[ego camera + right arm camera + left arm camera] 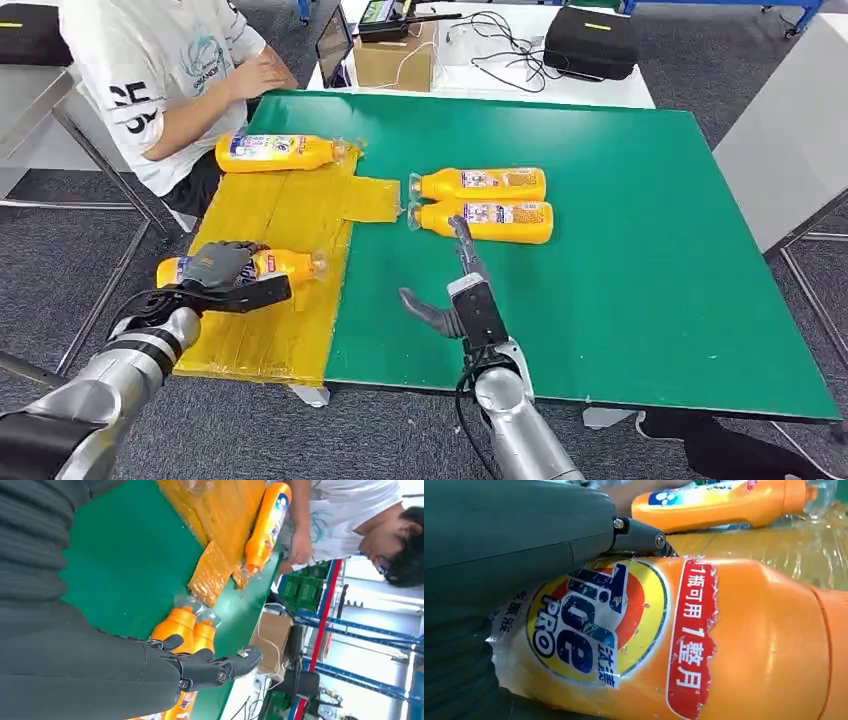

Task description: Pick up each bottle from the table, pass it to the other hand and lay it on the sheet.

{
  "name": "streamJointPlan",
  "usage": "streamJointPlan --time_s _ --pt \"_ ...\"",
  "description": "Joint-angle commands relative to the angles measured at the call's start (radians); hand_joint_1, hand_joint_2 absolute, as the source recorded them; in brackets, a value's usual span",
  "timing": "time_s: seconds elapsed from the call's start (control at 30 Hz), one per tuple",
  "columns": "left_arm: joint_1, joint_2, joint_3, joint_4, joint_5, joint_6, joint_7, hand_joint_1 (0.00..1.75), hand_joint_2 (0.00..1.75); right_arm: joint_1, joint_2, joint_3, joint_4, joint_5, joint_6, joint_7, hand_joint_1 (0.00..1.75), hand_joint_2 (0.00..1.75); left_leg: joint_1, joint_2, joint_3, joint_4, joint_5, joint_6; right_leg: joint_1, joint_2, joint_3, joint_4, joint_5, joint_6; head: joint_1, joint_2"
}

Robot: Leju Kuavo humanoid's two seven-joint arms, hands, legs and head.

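My left hand [218, 264] has its fingers wrapped over 1 bottle [275, 266], lying on the yellow sheet [270, 330]. My right hand [455, 295], fingers spread, reaches toward 2 bottles [480, 203] beside the sheet on the desk [650, 250].

The head view looks forward and down from high on the robot over the green counter [620, 250], with the yellow sheet [280, 290] at its left end and both arms coming in from below. The left wrist view sits very close behind the left robot hand [499, 555], pressed up to an orange bottle [724, 645] on the sheet. The right wrist view, turned on its side, looks past the right robot hand [200, 667] across the counter [130, 570] toward a seated person [340, 525]. All three views share the sheet and its far bottle [275, 152].
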Motion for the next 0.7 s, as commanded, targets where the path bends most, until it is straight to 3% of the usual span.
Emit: streamJointPlan --time_s 0.03,0.07,0.53,0.57,0.7 --pt "0.048 0.017 -0.072 0.103 -0.064 0.064 0.04 0.26 1.75 -0.06 -0.003 0.042 0.088 -0.013 0.018 -0.011 0.0 1.75 0.0 0.007 0.006 -0.002 -0.001 -0.001 0.0 0.006 0.003 -0.001 0.001 -0.002 0.0 0.0" --pt "0.055 0.011 -0.057 0.097 -0.06 0.108 0.04 0.0 1.75 -0.062 -0.001 0.044 0.093 -0.015 0.015 -0.012 0.0 1.75 0.0 0.007 0.006 -0.003 -0.001 -0.002 0.001 0.006 0.004 -0.002 0.001 -0.002 0.0 0.0" --pt "0.076 -0.05 0.148 0.056 0.042 0.285 -0.095 0.0 1.75 -0.084 0.001 0.048 0.143 -0.025 0.001 -0.019 0.0 1.75 0.001 0.002 0.005 -0.001 0.001 -0.002 0.001 0.001 0.004 -0.001 0.001 -0.004 0.0 0.0" --pt "0.08 -0.055 0.172 0.047 0.062 0.293 -0.128 0.0 0.0 -0.083 -0.001 0.047 0.142 -0.026 0.0 -0.02 0.0 1.75 0.001 0.002 0.005 -0.001 0.001 -0.003 0.001 0.001 0.004 -0.001 0.001 -0.005 0.0 0.0" --pt "0.098 -0.076 0.238 0.011 0.125 0.304 -0.218 0.0 0.0 -0.08 -0.007 0.04 0.138 -0.026 -0.004 -0.021 0.0 1.75 0.001 0.001 0.004 -0.001 0.001 -0.002 0.001 0.0 0.003 -0.001 0.001 -0.004 0.0 0.0"
